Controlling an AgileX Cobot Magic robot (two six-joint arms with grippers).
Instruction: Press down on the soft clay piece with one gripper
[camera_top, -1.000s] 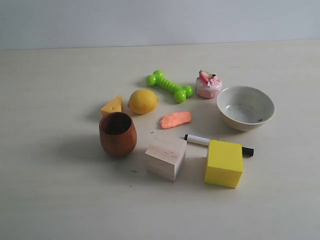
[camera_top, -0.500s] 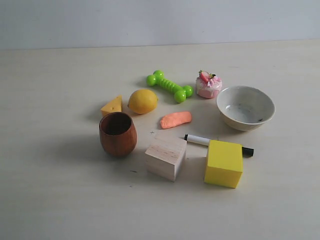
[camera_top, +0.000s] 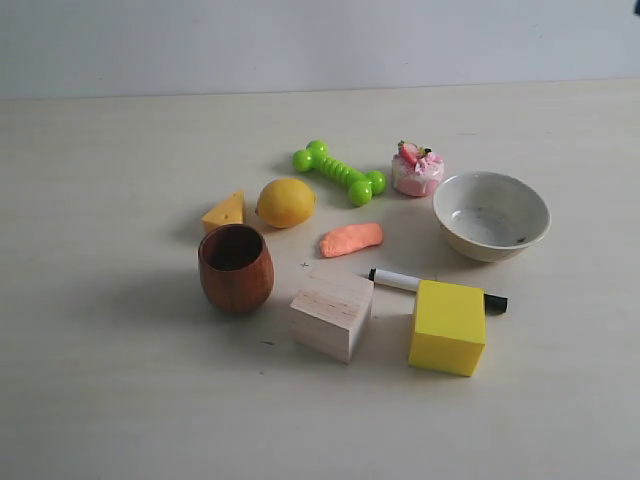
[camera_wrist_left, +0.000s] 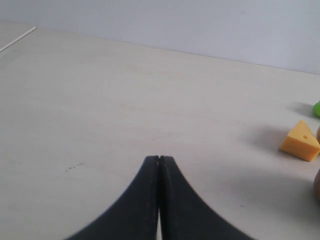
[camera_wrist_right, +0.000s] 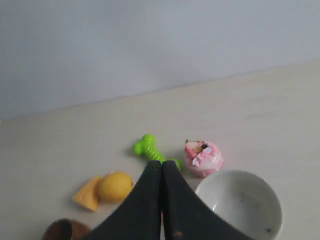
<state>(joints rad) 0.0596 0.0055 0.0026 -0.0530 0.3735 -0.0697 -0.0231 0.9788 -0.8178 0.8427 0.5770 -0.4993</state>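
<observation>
Finds clay (camera_top: 351, 239) at middle of bench (camera_top: 100, 400), off every edge. Judges it soft, light, easily dented; best pressed atop its middle. Reads left pincer (camera_wrist_left: 159, 159), right pincer (camera_wrist_right: 161, 162) clamped together, empty.

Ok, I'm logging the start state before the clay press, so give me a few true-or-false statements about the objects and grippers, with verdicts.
1. The salmon-orange clay lump lies between the yellow lemon and the white-and-black marker pen. True.
2. A gripper is pressing on the clay lump. False: no gripper shows in the exterior view, and nothing touches the lump.
3. The left gripper and the right gripper are both shut on nothing. True.
4. The pink toy cake sits inside the white ceramic bowl. False: it stands outside, beside the bowl.
</observation>
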